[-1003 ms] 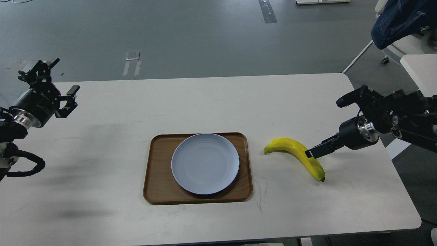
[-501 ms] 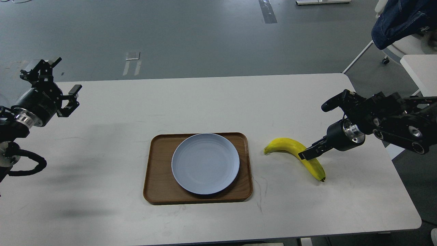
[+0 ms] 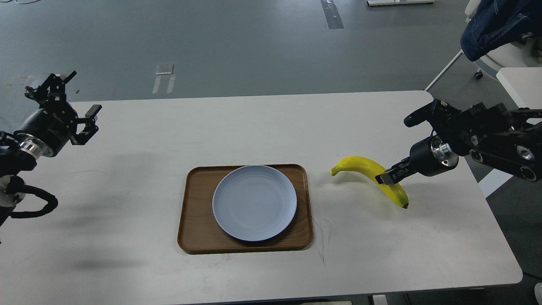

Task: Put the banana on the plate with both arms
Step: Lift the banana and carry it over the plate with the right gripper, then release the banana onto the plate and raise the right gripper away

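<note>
Only the head view to go on, so here's where I'm at. My right gripper (image 3: 386, 177) is clamped on the banana (image 3: 369, 174) around its middle, and the banana looks lifted just off the table (image 3: 127, 262), with a faint shadow showing under it. It sits to the right of the plate (image 3: 254, 203), well apart from it, stem end pointing toward the plate and dark tip pointing down and away. So I'd call the pickup done and the carry and set-down all still to do. The plate has nothing on it and rests on the brown tray (image 3: 199, 237), which is roughly mid-table.

Arm pose: the right arm comes in from the far right of the plate, wrist angled down and inward, fingers pinching the banana from the side. My left gripper (image 3: 72, 108) hangs way off to the left of the plate, raised over the table edge, fingers spread apart and holding nothing. Since the job wants both arms, my guess is the left one needs to come in toward the plate at some point.
</note>
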### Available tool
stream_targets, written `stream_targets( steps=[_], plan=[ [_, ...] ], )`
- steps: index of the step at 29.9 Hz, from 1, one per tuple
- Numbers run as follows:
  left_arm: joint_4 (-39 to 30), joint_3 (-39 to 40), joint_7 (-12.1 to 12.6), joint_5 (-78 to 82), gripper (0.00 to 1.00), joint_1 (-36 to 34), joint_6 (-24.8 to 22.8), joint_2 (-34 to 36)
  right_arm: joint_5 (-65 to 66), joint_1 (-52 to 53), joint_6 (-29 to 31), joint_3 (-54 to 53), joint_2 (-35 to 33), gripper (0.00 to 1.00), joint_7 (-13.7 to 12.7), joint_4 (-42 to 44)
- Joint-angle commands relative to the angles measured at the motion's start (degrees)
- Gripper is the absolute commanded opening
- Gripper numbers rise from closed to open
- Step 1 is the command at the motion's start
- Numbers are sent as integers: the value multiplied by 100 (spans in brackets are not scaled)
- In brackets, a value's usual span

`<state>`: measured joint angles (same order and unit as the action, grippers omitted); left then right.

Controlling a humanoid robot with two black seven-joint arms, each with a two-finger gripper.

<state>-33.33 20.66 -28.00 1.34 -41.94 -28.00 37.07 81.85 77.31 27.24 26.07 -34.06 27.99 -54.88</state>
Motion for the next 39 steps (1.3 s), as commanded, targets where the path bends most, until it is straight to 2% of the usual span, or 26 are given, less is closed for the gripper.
stream_targets(
  steps=[1, 4, 9, 19, 25, 32, 36, 39],
  plan=[
    [2, 8, 0, -2, 98, -16, 0, 11, -142, 469, 1, -6, -30, 2, 1, -339],
    [-7, 17, 0, -2, 98, -42, 0, 11, -677, 811, 62, 3, 119, 3, 1, -541],
    [-7, 17, 0, -2, 98, -69, 0, 2, -1224, 1067, 76, 38, 734, 3, 1, -568],
    [-16, 34, 0, -2, 98, -78, 0, 2, -1487, 927, 76, 495, 2368, 4, 1, 249],
    [-16, 34, 0, -2, 98, -78, 0, 2, -1584, 725, 76, 556, 2975, 4, 1, 662],
    [-16, 34, 0, -2, 98, -78, 0, 2, -1584, 584, 76, 732, 3318, 7, 1, 953],
    [-86, 34, 0, -2, 98, -78, 0, 2, -1584, 487, 76, 732, 3406, 14, 1, 1084],
    [-262, 34, 0, -2, 98, -78, 0, 63, -1593, 478, 76, 732, 3406, 15, 1, 1111]
  ],
)
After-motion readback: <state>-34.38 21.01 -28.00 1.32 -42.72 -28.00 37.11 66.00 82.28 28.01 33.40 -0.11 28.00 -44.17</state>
